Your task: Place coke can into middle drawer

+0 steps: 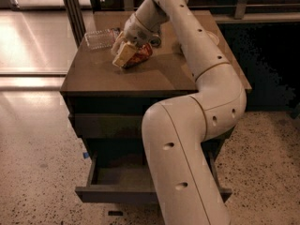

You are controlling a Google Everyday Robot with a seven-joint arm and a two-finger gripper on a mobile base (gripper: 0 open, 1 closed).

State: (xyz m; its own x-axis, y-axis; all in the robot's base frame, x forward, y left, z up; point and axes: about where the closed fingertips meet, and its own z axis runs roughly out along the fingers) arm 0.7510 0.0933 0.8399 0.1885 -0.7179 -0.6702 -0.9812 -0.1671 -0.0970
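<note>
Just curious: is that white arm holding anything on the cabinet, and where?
Its gripper is at one end of the small red-orange soda can on the cabinet top; whether it grips cannot be told.

Your gripper is on the coke can, upper middle of the frame.
Your gripper point(126, 55) has its jaws closed around the coke can point(141, 56), which sits tilted over the brown tabletop point(154, 75). A clear plastic bottle point(99, 38) lies just to its left. At the lower left, the middle drawer point(112, 194) stands pulled open.
</note>
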